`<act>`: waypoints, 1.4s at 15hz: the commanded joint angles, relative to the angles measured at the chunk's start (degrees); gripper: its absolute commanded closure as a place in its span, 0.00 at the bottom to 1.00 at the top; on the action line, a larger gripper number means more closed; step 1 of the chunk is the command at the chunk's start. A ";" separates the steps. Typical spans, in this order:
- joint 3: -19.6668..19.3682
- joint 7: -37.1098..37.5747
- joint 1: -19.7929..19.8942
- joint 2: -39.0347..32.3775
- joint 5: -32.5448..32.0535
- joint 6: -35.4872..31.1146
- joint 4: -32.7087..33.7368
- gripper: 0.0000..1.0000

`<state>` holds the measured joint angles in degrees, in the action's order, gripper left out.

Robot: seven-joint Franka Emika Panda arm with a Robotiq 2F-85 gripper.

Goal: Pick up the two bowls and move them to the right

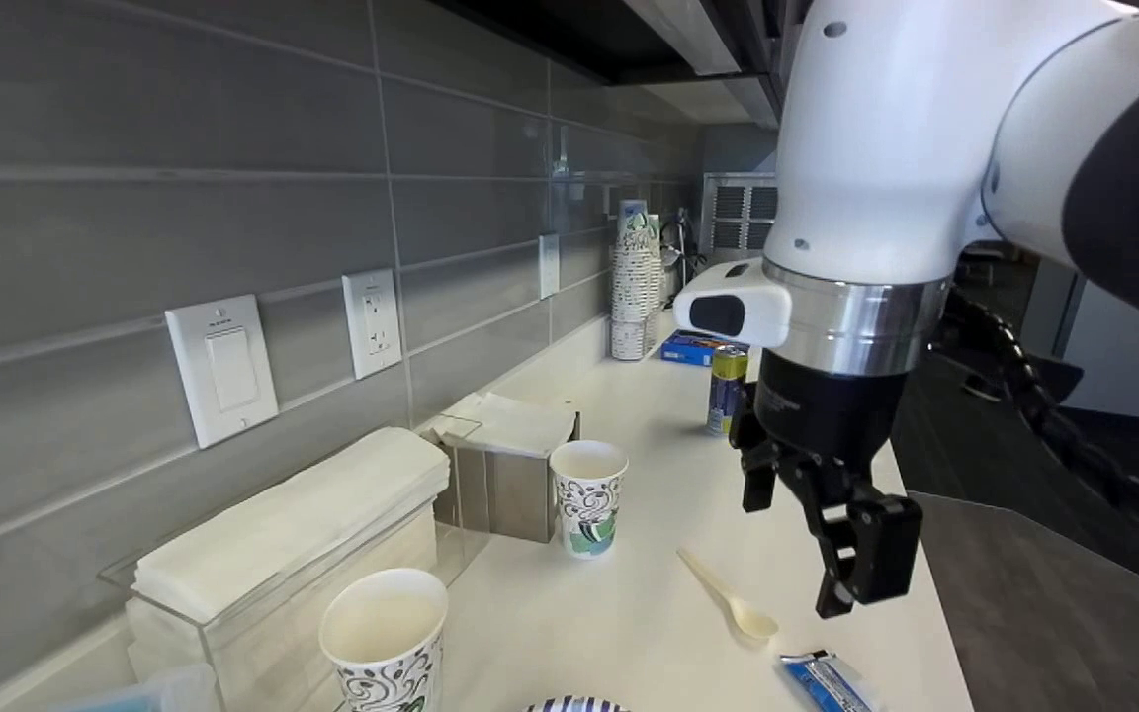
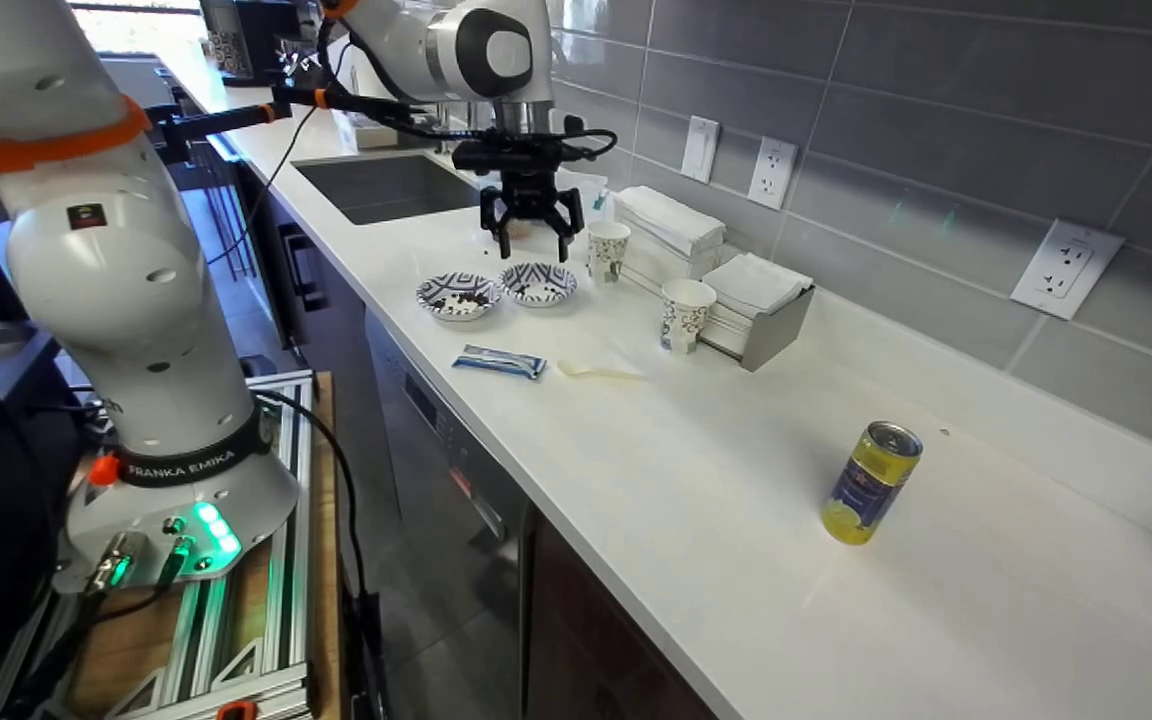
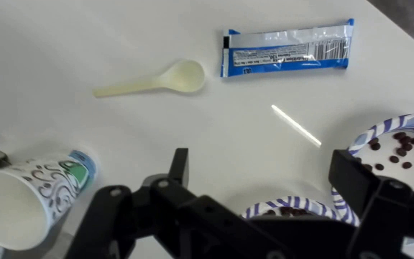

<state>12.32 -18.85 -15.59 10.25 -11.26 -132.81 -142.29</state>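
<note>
Wrist view: edge-side bowl (image 3: pixel 394 176) + cup-side bowl (image 3: pixel 290 201) on counter (image 3: pixel 228 126), rims touching or nearly, can't tell; dark bits (image 3: pixel 401 151) in both.
Rim: looks like you're not lined up on one yet. Straddle one wall, 1 jaw in, 1 out; avoid where rims meet or you'll prob. drag both.
Dark bits: squeeze light, lift slow + level so none spill.
Gripper (image 2: pixel 534 256): jaws spread wide, nothing b/w them; hangs above counter nr bowls, ht can't tell.
Nearest cup (image 2: pixel 607 250): nr cup-side bowl; don't clip it.
Spoon (image 3: pixel 164 81), snack bar (image 3: pixel 288 50): nr bowls, prob. on yr way right; carry over.
Can (image 2: pixel 871 482): prob. at "right" end; set down short of it.
</note>
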 commanded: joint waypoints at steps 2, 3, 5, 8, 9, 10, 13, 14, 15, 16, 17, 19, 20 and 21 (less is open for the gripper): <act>1.07 -3.56 -1.44 -0.64 0.22 -2.65 -0.94 0.00; 1.32 -3.83 -1.76 -0.90 0.29 -3.02 -1.03 0.00; 1.28 -3.76 -1.63 -0.90 0.29 -3.02 -0.84 0.00; 1.16 -3.75 -1.39 -0.83 0.27 -3.02 -0.78 0.00; 1.16 -3.75 -1.38 -0.83 0.27 -3.01 -0.78 0.00; 1.16 -3.75 -1.38 -0.83 0.27 -3.01 -0.78 0.00; 1.20 -4.30 -1.42 -1.67 -0.07 -3.90 -0.43 0.00; 1.32 -5.26 -1.57 -3.28 -0.34 -4.41 0.41 0.00; 1.31 -7.12 -2.01 -4.76 0.66 -5.65 1.19 0.00; 1.58 -7.98 -2.16 -6.05 0.09 -6.54 1.86 0.00; 1.75 -10.26 -2.61 -7.62 0.82 -8.05 2.66 0.00; 2.34 -13.83 -2.95 -10.68 1.10 -11.15 4.09 0.00; 2.73 -15.97 -3.12 -12.36 1.93 -12.66 4.81 0.00; 3.30 -17.95 -3.23 -14.17 2.86 -14.15 5.63 0.00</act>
<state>14.57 -30.88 -18.39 2.17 -10.90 -143.47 -139.92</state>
